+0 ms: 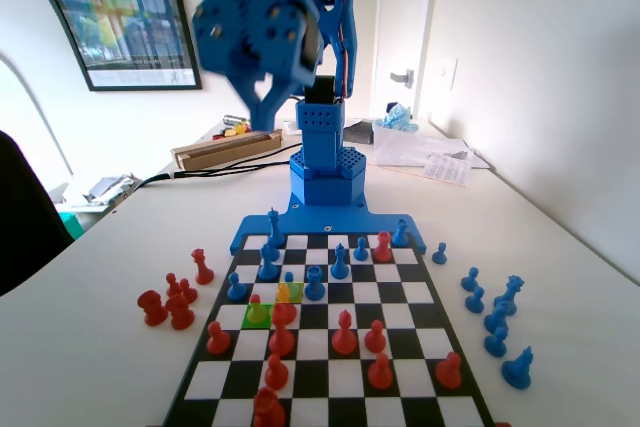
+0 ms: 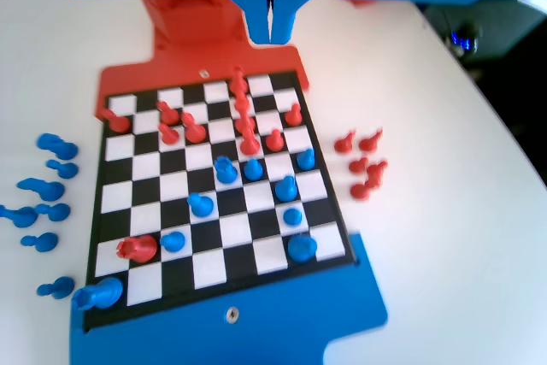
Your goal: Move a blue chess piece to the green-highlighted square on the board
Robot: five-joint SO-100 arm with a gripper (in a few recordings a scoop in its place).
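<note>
Blue arm [image 1: 300, 37] raised high over the board [image 2: 214, 177], claw [image 2: 271, 19] clenched, jaws pressed together with only a thin slit, holding nothing, touching nothing. In the fixed view one green-highlighted square [image 1: 258, 315] sits near the board's left edge, a red pawn standing on it, and one yellow square [image 1: 288, 292] lies diagonally next to it. The blue chess piece [image 1: 288, 278], a small pawn, stands on the yellow square, well below the claw. Captured pieces lie on the desk off both side edges; exact counts unclear.
</note>
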